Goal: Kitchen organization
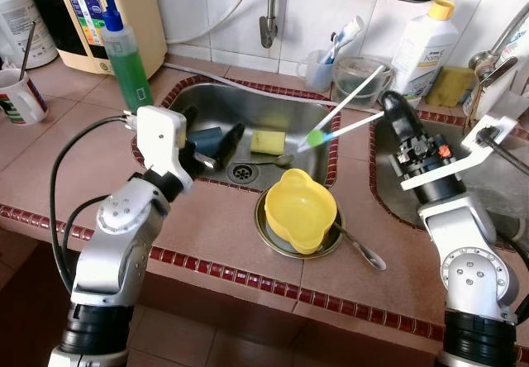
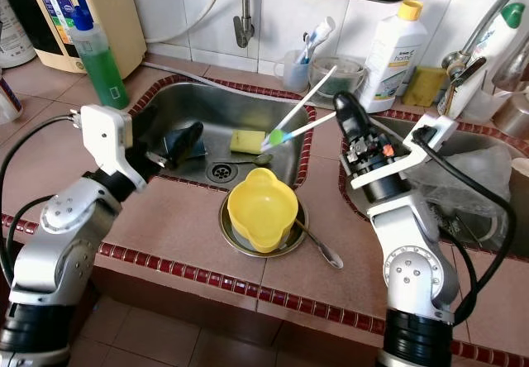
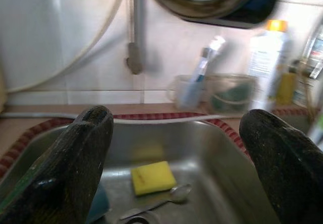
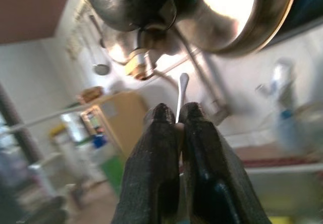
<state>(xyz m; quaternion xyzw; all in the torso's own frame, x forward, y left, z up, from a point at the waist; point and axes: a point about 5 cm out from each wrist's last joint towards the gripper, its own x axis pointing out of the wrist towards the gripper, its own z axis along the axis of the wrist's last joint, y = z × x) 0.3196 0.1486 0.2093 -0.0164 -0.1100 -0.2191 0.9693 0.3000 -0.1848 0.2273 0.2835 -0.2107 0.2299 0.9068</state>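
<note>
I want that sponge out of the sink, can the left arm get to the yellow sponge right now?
Probably yes. The left gripper hangs open over the sink, and the yellow sponge lies uncovered just ahead, beside a spoon.

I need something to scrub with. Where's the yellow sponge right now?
The yellow sponge lies in the sink basin, behind the drain and beside a spoon.

Home kitchen. Steel sink [image 1: 216, 107] set in a tiled table [image 1: 207, 226] edged with red trim; sponge [image 1: 268, 141] and spoon [image 1: 277, 161] in the basin. Green dish soap bottle [image 1: 126, 57], white detergent bottle [image 1: 423, 46], cup of toothbrushes [image 1: 318, 68] along white wall tiles [image 1: 198, 3]. Pan [image 3: 212, 2] hanging above.
</note>
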